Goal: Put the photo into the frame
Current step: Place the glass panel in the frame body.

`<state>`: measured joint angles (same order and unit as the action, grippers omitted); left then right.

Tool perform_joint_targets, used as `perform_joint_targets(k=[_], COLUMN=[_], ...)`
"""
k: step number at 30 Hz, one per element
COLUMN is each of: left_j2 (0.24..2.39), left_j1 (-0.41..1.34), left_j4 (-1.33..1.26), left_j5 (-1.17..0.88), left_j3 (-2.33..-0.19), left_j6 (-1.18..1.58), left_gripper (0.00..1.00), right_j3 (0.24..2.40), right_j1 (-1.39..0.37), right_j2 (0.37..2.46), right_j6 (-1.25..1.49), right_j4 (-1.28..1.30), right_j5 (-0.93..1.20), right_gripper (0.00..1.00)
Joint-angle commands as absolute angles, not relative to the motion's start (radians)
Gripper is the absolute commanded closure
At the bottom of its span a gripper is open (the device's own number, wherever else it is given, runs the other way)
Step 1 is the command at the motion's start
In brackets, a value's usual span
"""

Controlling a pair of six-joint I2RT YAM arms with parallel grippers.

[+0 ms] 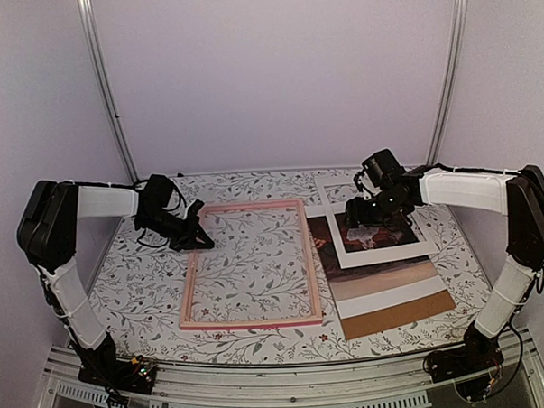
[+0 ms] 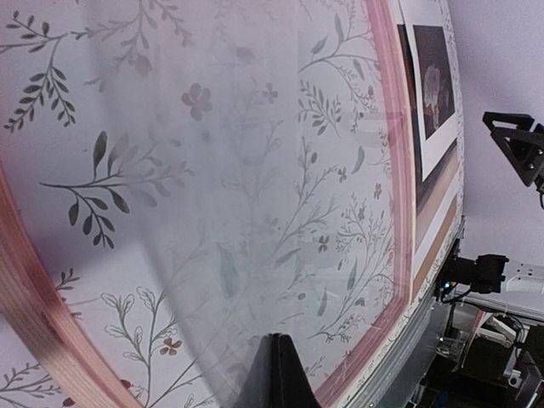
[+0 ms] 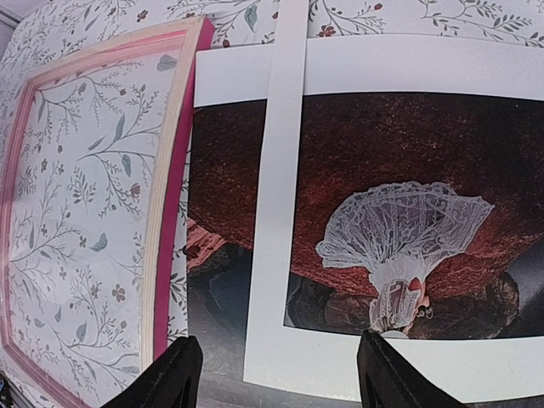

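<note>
Right now the photo (image 1: 384, 277) is not in the frame (image 1: 250, 323). It lies flat on the table (image 1: 140, 282), just right of the frame, with its left edge against the frame's right rail. A white mat (image 1: 388, 255) sits skewed on top of its far part, canyon and white figure showing through the window. A brown backing board (image 1: 401, 314) sticks out from under the stack on the near side.

The right gripper (image 3: 276, 338) hovers over the mat's left bar and the photo, jaws spread wide, nothing in them. The left gripper (image 1: 199, 238) is pinched closed and empty, with its tip at the far-left corner of the frame. I cannot tell whether it actually touches the rail.

Step in hand, as I judge it, is reaching for the photo.

Risks from here:
- The mat covers the grab zone, so closing here could take the mat instead of the photo, or both together.
- The sheets lie flat on each other, so the fingers may slide and skid the whole stack, board included.
- The photo's edge butts against the frame rail, so dragging it left could jam it there or buckle the print.
- The frame looks loose on the table, so a shove from the photo could twist it unless the left arm really braces it.
- A thin print lifted by one edge will droop and could crease.
</note>
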<state>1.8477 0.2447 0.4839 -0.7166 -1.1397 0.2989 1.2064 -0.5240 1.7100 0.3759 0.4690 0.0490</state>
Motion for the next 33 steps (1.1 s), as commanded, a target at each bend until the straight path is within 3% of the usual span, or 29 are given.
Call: perform_joint_targets(k=[1,33], left_j2=[1.877,1.876], left_j1=[0.236,0.224], left_j4=[0.486,0.462], left_j5=[-0.685,-0.69], left_j3=[-1.158,-1.182], left_j6=[0.282,0.304], left_gripper=[1.0,1.0], right_j3=[1.207,1.21], right_j1=[-0.534,-0.543], right_j2=[1.728,1.749], right_j6=[0.362,0.356], right_j4=[0.45,0.448], right_j5=[0.061,0.069], right_gripper=[0.33,0.33])
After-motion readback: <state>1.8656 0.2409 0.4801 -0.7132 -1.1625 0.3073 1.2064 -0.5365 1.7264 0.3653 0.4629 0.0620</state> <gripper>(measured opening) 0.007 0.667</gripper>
